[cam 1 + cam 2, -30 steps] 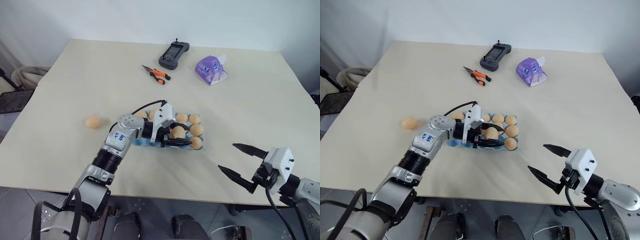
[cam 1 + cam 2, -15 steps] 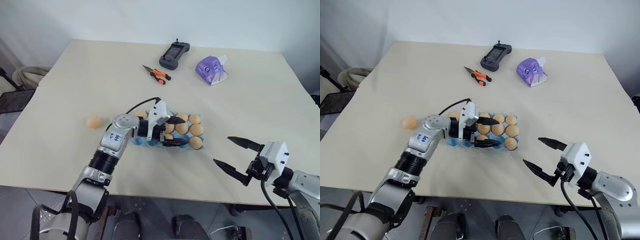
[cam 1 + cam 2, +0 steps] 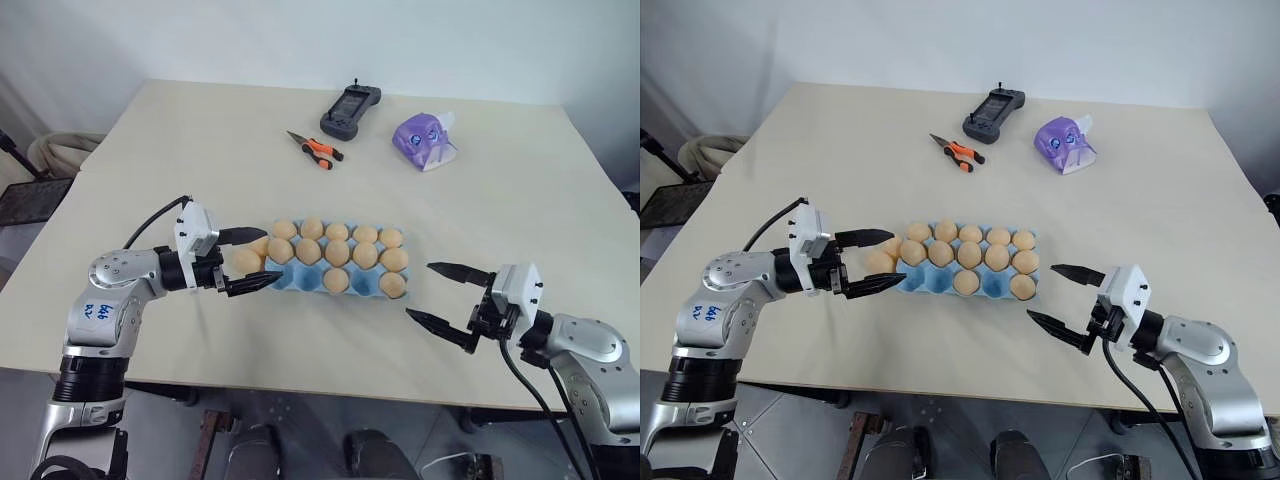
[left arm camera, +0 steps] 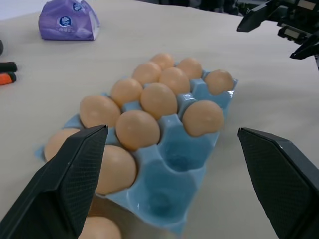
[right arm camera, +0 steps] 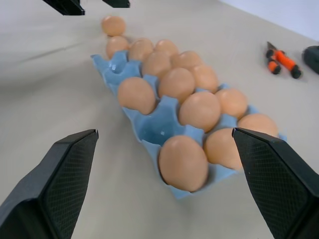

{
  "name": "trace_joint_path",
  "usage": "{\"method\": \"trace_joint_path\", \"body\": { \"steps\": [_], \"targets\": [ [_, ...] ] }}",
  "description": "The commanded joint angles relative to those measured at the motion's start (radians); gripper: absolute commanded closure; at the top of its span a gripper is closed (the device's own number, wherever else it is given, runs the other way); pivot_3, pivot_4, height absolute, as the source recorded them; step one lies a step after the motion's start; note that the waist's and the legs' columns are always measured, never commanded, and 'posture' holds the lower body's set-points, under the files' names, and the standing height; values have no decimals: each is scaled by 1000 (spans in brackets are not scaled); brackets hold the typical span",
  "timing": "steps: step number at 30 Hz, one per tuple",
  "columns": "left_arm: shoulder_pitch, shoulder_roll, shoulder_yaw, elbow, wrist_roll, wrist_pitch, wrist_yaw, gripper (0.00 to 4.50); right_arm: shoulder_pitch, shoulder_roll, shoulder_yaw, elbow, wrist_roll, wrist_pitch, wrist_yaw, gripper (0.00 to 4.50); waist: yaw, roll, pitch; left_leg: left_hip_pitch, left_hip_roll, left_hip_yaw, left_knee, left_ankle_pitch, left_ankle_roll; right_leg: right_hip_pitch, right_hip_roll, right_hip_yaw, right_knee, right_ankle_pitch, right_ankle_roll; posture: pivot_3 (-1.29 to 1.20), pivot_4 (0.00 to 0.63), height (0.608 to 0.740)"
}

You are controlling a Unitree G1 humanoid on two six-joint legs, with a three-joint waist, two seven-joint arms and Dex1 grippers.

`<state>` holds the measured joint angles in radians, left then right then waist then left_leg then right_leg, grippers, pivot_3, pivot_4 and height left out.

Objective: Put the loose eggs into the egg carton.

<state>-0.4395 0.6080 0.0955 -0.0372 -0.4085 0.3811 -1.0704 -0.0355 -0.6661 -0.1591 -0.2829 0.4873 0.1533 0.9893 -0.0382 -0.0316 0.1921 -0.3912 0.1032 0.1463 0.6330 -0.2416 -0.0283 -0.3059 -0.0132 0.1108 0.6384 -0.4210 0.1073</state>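
The left end effector (image 3: pixel 244 261) is spread wide around two loose eggs (image 3: pixel 246 262) beside the egg carton (image 3: pixel 355 288); the right end effector (image 3: pixel 438 294), lower right, is spread too.

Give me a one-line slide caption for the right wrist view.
Open right gripper faces the blue egg carton, mostly filled with brown eggs; two loose eggs lie beyond its far end.

Eggs (image 3: pixel 338 280) are seen as plain tan-brown, the egg carton (image 3: pixel 362 284) as light blue. The table (image 3: pixel 200 150) is coloured pale cream. Pliers (image 3: pixel 314 149) are marked by orange and black handles. A dark grey handheld controller (image 3: pixel 349 108) and a purple pouch (image 3: pixel 423 139) with white print are noted. Fingers (image 3: pixel 442 331) are black.
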Motion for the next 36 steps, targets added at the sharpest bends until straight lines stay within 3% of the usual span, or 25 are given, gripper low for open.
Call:
{"method": "trace_joint_path", "body": {
  "steps": [1,11,20,23,31,33,36],
  "targets": [
    [-25,-43,-67,-20,-12,-33,-26,98,-25,-4,0,4,1,-20,13,0,3,0,0,0,-1,0,0,0,0,0,-1,0,0,0,0,0,150,740],
    [-200,-201,-283,200,145,-146,-23,98,46,-17,-58,-77,10,21,-39,0,8,0,0,-1,-2,1,-1,0,0,-2,2,1,-2,0,0,0,150,740],
    [-250,-225,-338,306,218,-177,-27,98,155,-8,-111,-164,26,31,-89,0,-6,0,0,-1,-1,1,-1,0,-1,-2,3,2,-1,0,-1,0,150,740],
    [-253,-223,-350,305,234,-181,-29,649,195,-11,-132,-175,31,26,-88,0,-5,0,0,-1,-2,1,0,0,-1,-2,3,2,-1,0,-1,0,150,740],
    [-266,-228,-353,327,248,-172,-26,3134,236,-14,-167,-172,29,8,-78,0,-3,0,0,0,-2,1,-1,0,-1,-2,3,2,-1,0,-1,0,150,740],
    [-266,-220,-363,325,260,-176,-34,3410,236,-13,-168,-169,28,2,-76,0,-2,0,0,0,-1,1,-1,0,-1,-2,3,2,-1,0,-1,0,150,740],
    [-271,-215,-369,329,274,-182,-39,3410,232,-11,-167,-159,27,-6,-72,0,-2,0,0,0,-2,1,0,0,-1,-1,3,2,-1,0,-1,0,150,740]
  ]
}}
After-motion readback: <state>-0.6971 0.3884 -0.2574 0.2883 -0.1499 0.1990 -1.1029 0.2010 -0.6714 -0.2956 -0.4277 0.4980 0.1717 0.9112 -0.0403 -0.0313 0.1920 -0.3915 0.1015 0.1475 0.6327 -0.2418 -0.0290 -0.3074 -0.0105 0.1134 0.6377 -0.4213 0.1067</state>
